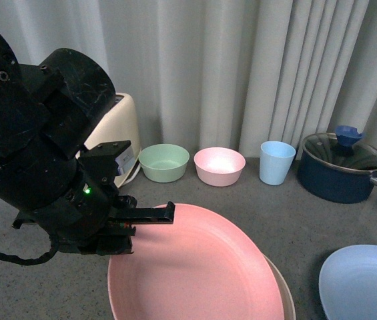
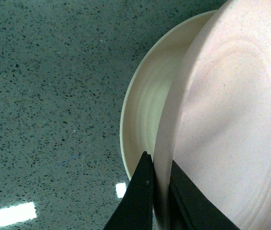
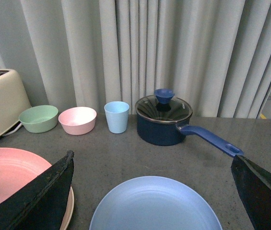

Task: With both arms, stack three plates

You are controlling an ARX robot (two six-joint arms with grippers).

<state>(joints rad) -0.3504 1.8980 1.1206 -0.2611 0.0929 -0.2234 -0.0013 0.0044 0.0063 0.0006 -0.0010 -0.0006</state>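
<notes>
Pink matte plate (image 1: 201, 267), round, shallow, faint rings: we see its rim clamped by the left end effector (image 2: 160, 194). It hangs tilted over the beige plate (image 2: 145, 105), which lies flat on the speckled grey counter (image 1: 275, 207) just beneath. We cannot tell whether the pink's far edge touches the beige. Light blue plate (image 3: 157, 206), same matte finish, lies apart to the right, straight ahead of the right end effector (image 3: 152, 155), whose fingers are spread wide and empty. We judge the right arm the nearer one for it.

Scuffed black left arm (image 1: 48, 153); green light (image 1: 87, 191); looped cable (image 1: 15, 257); slim fingers (image 1: 153, 214)
</notes>
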